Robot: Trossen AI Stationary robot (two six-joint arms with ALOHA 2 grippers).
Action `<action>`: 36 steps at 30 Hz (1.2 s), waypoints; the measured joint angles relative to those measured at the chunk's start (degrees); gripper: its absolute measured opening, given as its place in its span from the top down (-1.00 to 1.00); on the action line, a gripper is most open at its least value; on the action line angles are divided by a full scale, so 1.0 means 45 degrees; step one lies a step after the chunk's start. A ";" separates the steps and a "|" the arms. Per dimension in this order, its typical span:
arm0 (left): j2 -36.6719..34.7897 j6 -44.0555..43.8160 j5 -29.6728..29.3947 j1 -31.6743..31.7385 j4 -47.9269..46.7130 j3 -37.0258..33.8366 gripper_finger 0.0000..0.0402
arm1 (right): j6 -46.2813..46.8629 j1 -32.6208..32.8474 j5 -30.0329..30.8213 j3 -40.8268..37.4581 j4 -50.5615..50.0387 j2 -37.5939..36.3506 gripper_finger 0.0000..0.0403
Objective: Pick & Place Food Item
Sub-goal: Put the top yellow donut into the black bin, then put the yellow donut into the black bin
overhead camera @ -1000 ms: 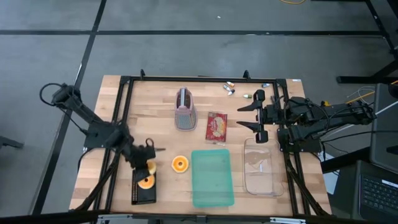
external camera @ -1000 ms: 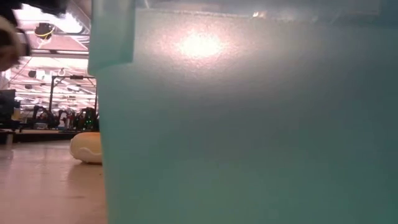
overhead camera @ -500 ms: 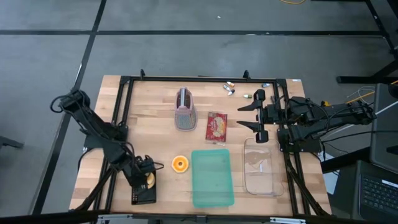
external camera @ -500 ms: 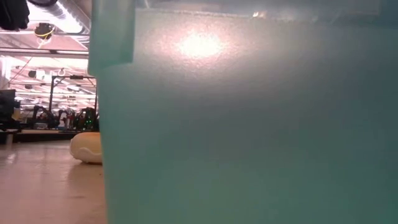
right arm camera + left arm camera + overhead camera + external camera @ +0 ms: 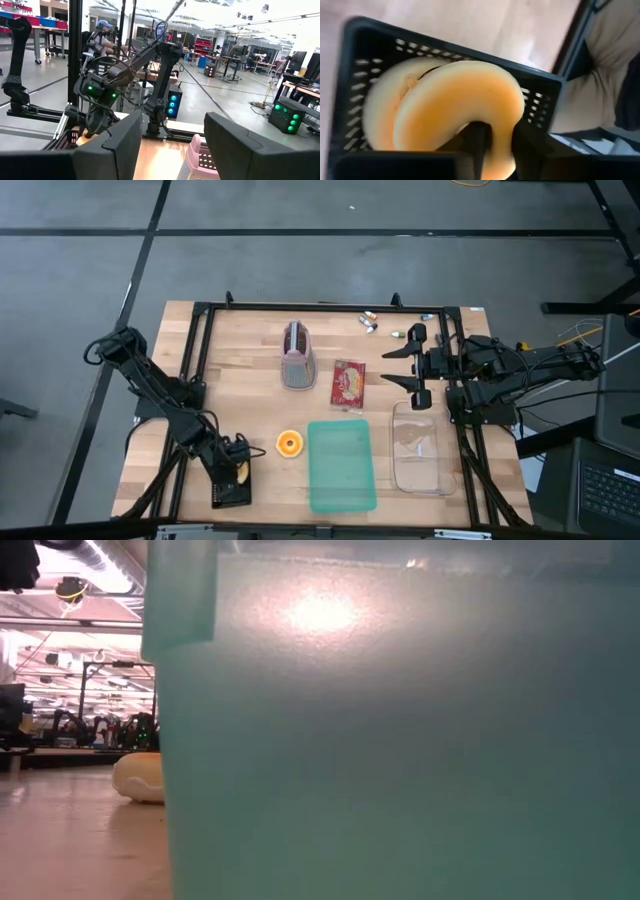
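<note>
The left gripper (image 5: 238, 471) is down at seven o'clock on the table, over the small black plastic mesh basket (image 5: 229, 491), with one orange ring-shaped doughnut (image 5: 462, 112) against its fingers; whether they have let go I cannot tell. A paler doughnut (image 5: 380, 107) already lies in that basket. A third orange doughnut (image 5: 290, 444) sits loose on the wood just right of the basket, so by my reckoning the job is about two-thirds done. The teal plastic bin (image 5: 341, 466) at six o'clock and the clear plastic tub (image 5: 421, 448) at four o'clock hold nothing. The right gripper (image 5: 406, 366) waits at two o'clock, fingers spread
</note>
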 joint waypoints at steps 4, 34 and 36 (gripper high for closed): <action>0.0000 -0.0052 0.0102 -0.0005 0.0063 0.0000 0.29 | 0.0000 0.0003 -0.0003 0.0000 -0.0003 0.0000 -0.05; -0.3036 0.2266 -0.2578 0.1478 -0.1654 0.0000 -0.07 | -0.0325 0.0002 -0.0046 0.0000 0.0367 -0.0029 -0.05; -0.3020 0.3333 -0.3453 0.1972 -0.1568 0.0000 -0.05 | -0.0330 0.0000 -0.0046 0.0000 0.0387 -0.0034 -0.05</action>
